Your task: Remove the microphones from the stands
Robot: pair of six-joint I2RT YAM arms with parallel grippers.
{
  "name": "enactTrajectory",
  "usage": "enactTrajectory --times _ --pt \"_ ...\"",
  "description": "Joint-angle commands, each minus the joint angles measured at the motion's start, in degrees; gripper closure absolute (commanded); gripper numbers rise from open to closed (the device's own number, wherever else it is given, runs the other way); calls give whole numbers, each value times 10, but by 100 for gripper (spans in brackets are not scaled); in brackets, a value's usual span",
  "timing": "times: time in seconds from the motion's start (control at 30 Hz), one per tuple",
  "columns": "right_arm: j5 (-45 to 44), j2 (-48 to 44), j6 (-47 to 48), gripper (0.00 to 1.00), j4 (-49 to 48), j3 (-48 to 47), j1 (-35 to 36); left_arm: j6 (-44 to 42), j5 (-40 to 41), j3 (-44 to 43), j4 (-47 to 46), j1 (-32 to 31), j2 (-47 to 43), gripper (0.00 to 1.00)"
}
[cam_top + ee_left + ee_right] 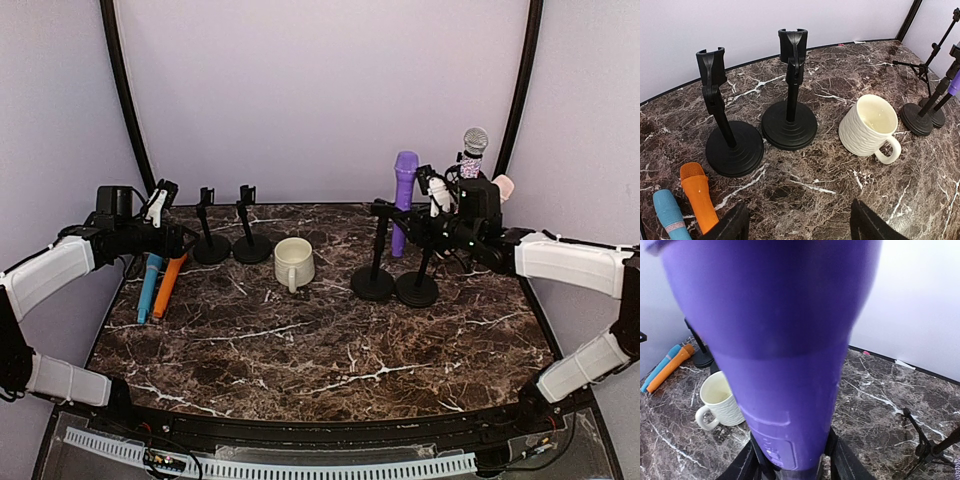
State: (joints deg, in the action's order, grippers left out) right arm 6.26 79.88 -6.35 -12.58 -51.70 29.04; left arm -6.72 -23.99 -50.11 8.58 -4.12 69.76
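Note:
A purple microphone stands upright at the back right, next to the clip of a black stand. Whether it sits in that clip I cannot tell. My right gripper is shut on its lower body. In the right wrist view the purple microphone fills the frame, with a black finger pressed against it on each side; one of these fingers shows at the bottom right. My left gripper hangs open over bare table at the far left, holding nothing.
Two empty black stands and a white mug stand mid-table. An orange microphone and a blue one lie at the left. A second stand and a silver-headed microphone are at the right.

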Motion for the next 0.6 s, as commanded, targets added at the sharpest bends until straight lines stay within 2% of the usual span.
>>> enactTrajectory --times 0.0,0.17,0.33,0.57 --pt "12 -51 -22 75 -46 0 34 -11 -22 6 -12 2 -3 29" --pt "-4 -65 -26 77 -39 9 91 -10 -55 14 -20 -2 -10 29" --pt "-32 -81 -40 77 -57 35 152 -15 -94 25 -33 -44 -22 29" --pt "-61 -91 -65 77 -71 55 229 -1 -106 29 -40 -190 -27 28"
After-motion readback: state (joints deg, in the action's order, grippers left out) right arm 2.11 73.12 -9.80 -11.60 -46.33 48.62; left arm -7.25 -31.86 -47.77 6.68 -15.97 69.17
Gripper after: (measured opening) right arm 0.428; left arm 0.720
